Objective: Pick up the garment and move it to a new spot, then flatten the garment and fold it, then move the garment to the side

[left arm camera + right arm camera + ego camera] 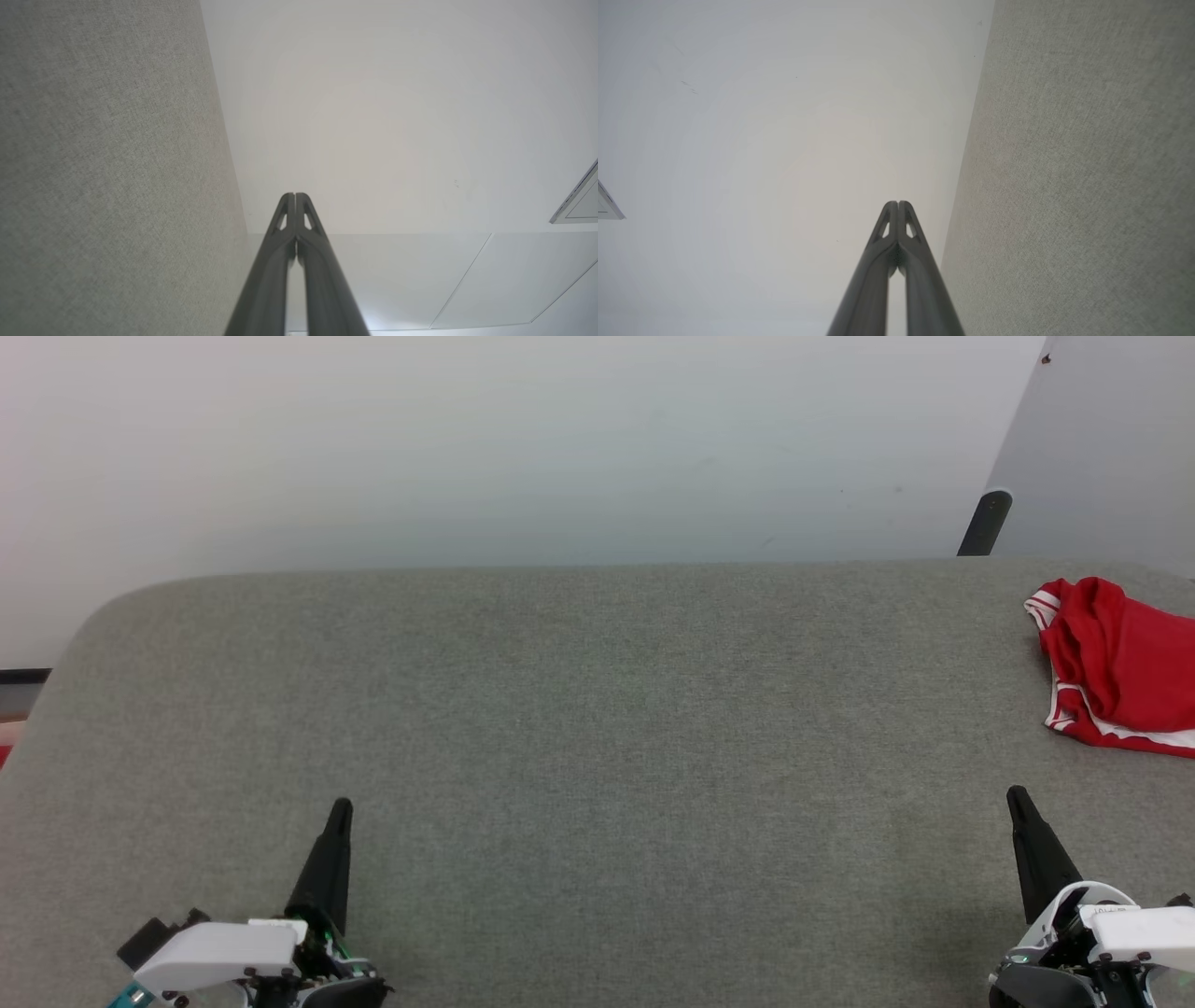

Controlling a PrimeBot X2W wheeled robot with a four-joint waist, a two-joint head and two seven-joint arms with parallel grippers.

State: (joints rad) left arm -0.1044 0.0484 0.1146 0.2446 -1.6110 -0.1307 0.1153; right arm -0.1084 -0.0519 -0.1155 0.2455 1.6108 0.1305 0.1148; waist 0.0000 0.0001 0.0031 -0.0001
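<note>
Shirt [1120,663] lies bunched ahead of your right claw [1016,795], well apart; it and your left claw [342,805] are closed, empty.

A bare lab or test room, by the look of it: a grey cloth-covered tabletop [560,709] with a rounded corner, a plain pale wall [467,448] at twelve o'clock, and a pale leaning panel [1102,448] at two o'clock.
</note>
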